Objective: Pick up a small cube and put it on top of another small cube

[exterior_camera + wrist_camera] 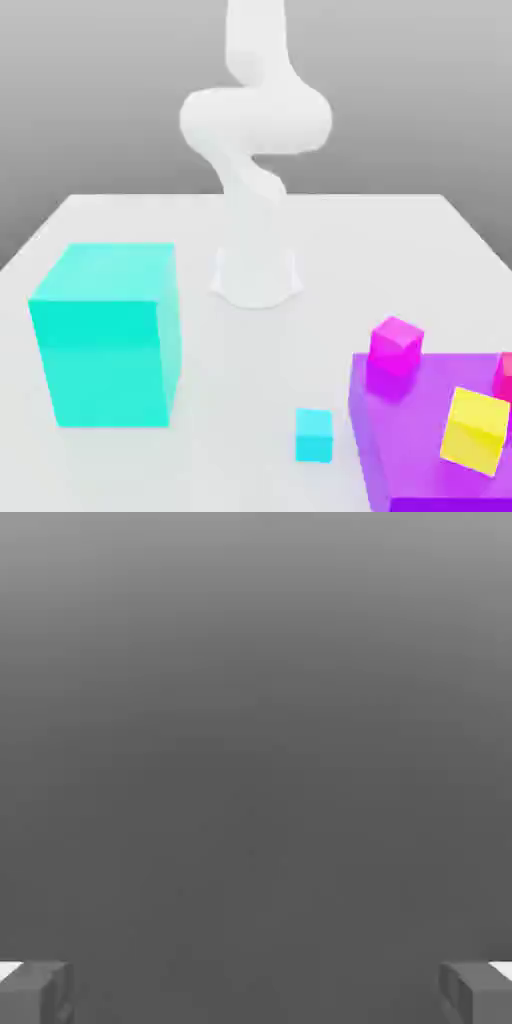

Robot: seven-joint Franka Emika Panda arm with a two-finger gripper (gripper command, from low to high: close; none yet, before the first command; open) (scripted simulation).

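- Small cyan cube (pixel 314 435) sits on the white table (pixel 120 225), just beside the purple platform (pixel 420 450).
- Pincer (pixel 256 992) is released, fingertips (pixel 35 992) wide apart, facing grey background.
- Descend squarely over one cube, straddling opposite faces before closing.

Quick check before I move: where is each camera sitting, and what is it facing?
Exterior view: off the arm, above the table, facing the arm's base; large cyan block, small cyan cube, purple platform carrying magenta cube and yellow cube.
Hand view: on the hand, facing blank grey; end effector fingers spread wide.
Shared: nothing recognisable.
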